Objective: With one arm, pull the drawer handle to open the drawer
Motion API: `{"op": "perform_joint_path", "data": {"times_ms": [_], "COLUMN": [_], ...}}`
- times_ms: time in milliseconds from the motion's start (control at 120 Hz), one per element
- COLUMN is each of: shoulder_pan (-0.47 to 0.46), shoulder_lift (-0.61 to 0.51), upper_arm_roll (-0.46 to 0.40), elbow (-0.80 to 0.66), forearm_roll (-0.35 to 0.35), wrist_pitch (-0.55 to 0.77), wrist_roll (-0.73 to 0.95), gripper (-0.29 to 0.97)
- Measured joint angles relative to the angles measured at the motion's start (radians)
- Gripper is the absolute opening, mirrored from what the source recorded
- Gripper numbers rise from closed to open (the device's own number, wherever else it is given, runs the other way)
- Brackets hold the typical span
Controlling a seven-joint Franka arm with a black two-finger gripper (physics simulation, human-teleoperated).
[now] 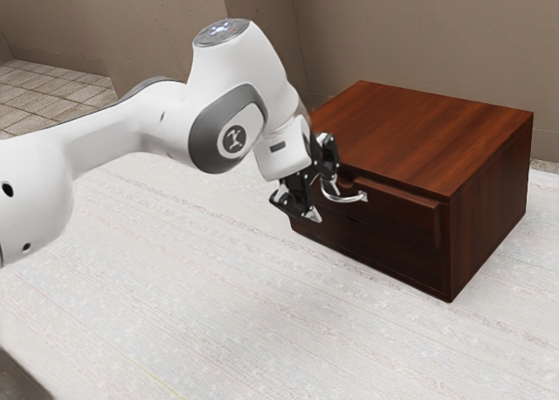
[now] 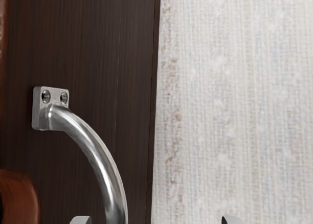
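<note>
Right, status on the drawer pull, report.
End effector open, straddling the handle, not clamped. Nothing blocking the drawer.

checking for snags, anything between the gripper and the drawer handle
Nothing: in the wrist view the handle runs right in between the fingers of the open gripper.

No words, numbers or brand names can be read anywhere. The one sign is a small dark emblem (image 1: 234,139) on the pale centre of the round grey-rimmed cap (image 1: 225,141) at a joint of the white arm (image 1: 131,129), left of centre in the exterior view. It is a stylised figure of a few short curved strokes; whether it forms a letter cannot be told.
</note>
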Motion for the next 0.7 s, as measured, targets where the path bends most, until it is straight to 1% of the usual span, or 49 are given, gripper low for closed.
{"op": "perform_joint_path", "data": {"times_ms": [158,500,700], "shoulder_pan": [0.001,0.001,0.002], "shoulder_lift": [-0.028,-0.083,-0.129], "upper_arm_roll": [0.001,0.001,0.002], "elbow": [-0.024,-0.092,-0.141], "forearm_roll": [0.0,0.0,0.0], "wrist_pitch": [-0.002,-0.004,-0.003], "wrist_roll": [-0.004,-0.015,-0.023], "gripper": [0.21,0.21,0.19]}}
